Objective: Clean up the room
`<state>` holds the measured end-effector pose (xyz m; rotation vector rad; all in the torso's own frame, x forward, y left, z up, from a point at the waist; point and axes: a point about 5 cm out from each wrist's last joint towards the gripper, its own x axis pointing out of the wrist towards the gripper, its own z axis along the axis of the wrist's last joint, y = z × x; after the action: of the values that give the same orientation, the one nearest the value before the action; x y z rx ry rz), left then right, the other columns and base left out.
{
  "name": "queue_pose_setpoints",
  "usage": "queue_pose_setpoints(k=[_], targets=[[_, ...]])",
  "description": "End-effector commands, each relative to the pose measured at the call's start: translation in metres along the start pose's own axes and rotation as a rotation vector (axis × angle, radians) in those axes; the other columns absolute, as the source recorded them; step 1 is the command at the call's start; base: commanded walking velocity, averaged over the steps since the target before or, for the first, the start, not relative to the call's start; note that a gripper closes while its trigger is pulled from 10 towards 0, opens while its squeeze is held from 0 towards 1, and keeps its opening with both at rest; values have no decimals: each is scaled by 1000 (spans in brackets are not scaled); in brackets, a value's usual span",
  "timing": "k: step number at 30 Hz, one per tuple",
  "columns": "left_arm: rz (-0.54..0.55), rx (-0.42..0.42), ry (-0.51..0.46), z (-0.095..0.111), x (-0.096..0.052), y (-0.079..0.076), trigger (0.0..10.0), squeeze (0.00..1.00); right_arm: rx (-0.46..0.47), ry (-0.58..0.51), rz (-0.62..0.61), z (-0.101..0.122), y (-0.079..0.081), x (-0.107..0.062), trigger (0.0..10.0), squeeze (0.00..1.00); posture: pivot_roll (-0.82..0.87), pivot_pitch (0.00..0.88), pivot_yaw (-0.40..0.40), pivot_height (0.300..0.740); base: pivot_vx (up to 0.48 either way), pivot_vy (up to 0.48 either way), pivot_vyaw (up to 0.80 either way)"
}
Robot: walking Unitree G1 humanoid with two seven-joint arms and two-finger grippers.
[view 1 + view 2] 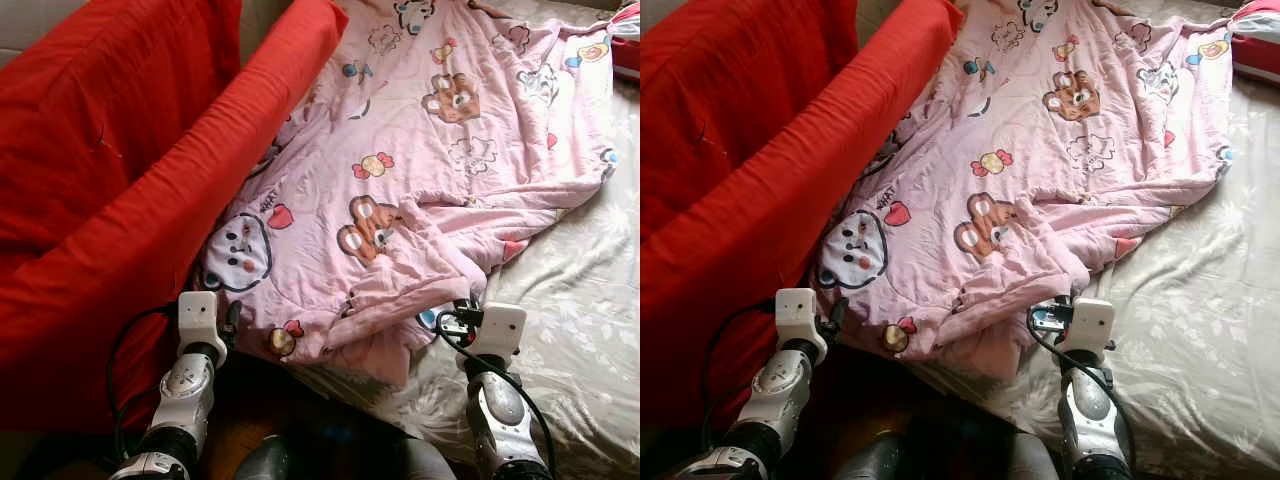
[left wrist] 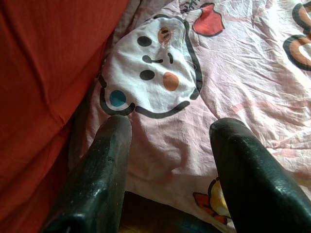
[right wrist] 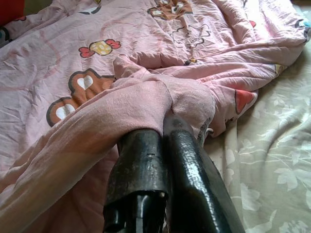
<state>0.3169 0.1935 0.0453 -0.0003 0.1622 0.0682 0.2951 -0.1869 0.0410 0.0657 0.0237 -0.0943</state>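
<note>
I have the right gripper (image 3: pixel 167 121) pinched shut on a bunched fold at the near edge of the pink cartoon-print blanket (image 1: pixel 440 150), which lies spread across the bed between the red padded side (image 1: pixel 150 190) and the bare floral sheet (image 1: pixel 580 300). The left gripper (image 2: pixel 170 141) hovers with fingers spread over the near left corner, gripping nothing. I judge this two-corner setup is for lifting and straightening the near hem evenly.
</note>
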Motion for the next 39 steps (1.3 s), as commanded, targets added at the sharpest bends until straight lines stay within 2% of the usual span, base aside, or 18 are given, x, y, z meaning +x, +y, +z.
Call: queue_pose_setpoints(k=[1,16,21,22,25,29,39], targets=[[15,-5,30,-9,-5,6,10000,0,6,25,-5,-7,0,-6,10000,0,-99,274,42,740,0,0,0],[9,-5,27,-10,-5,4,10000,0,3,18,-33,-5,-7,-6,10000,0,-99,261,40,740,0,0,0],[12,-8,35,-12,-6,3,10000,0,1,23,-36,-7,-8,-6,10000,0,-101,233,30,740,0,0,0],[14,-14,38,-13,-6,0,10000,0,-2,29,-29,-8,-7,-7,10000,0,-108,188,18,740,0,0,0],[12,-18,41,-12,-5,-3,10000,0,-10,31,-19,-7,-7,-6,10000,0,-115,171,13,740,0,0,0],[11,-30,29,-7,0,-7,10000,0,-25,38,-29,-4,-13,0,10000,0,-103,142,4,740,0,0,0],[-5,-18,9,3,6,-8,10000,0,-16,22,-51,4,-11,11,10000,0,-93,101,39,740,0,0,0]])
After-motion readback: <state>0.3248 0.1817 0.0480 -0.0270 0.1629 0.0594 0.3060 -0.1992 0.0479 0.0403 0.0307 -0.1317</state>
